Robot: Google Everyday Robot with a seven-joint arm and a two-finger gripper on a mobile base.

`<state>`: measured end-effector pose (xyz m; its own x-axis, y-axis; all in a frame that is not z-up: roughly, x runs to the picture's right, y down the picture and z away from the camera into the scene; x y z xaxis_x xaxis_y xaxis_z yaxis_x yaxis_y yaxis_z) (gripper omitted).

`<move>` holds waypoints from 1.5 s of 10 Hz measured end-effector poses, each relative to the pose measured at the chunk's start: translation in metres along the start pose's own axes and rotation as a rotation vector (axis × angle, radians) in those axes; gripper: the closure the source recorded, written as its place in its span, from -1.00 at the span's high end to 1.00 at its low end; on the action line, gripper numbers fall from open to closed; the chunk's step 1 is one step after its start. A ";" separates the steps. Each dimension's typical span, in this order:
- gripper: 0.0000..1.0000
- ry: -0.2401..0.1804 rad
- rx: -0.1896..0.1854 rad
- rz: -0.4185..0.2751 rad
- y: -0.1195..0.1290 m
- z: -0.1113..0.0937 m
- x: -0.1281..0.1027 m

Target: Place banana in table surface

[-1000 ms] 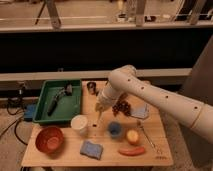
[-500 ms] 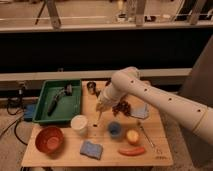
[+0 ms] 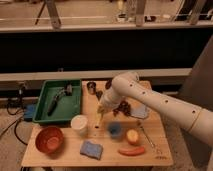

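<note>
My gripper [image 3: 102,108] hangs at the end of the white arm that reaches in from the right, over the middle of the table surface [image 3: 160,152]. It is shut on the banana [image 3: 100,118], a slim pale-yellow fruit that hangs almost upright below the fingers. The banana's lower tip is close to the wood, just right of the white cup [image 3: 79,124]. I cannot tell whether the tip touches the table.
A green tray [image 3: 75,107] with dark tools stands at the back left. A red bowl [image 3: 49,139], a blue sponge [image 3: 91,149], a blue cup [image 3: 115,130], a round yellow fruit [image 3: 132,136] and an orange-red sausage-shaped item [image 3: 131,150] lie along the front. Dark grapes [image 3: 123,106] lie under the arm.
The arm and gripper have come down a little. The banana stays in the grip, hanging over the same spot beside the white cup.
</note>
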<state>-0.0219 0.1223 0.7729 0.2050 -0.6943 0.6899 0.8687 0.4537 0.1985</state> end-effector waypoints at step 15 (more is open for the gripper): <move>0.53 -0.078 -0.046 -0.007 0.038 0.080 0.011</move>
<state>-0.0225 0.1768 0.8438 0.1647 -0.6510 0.7410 0.8904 0.4213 0.1723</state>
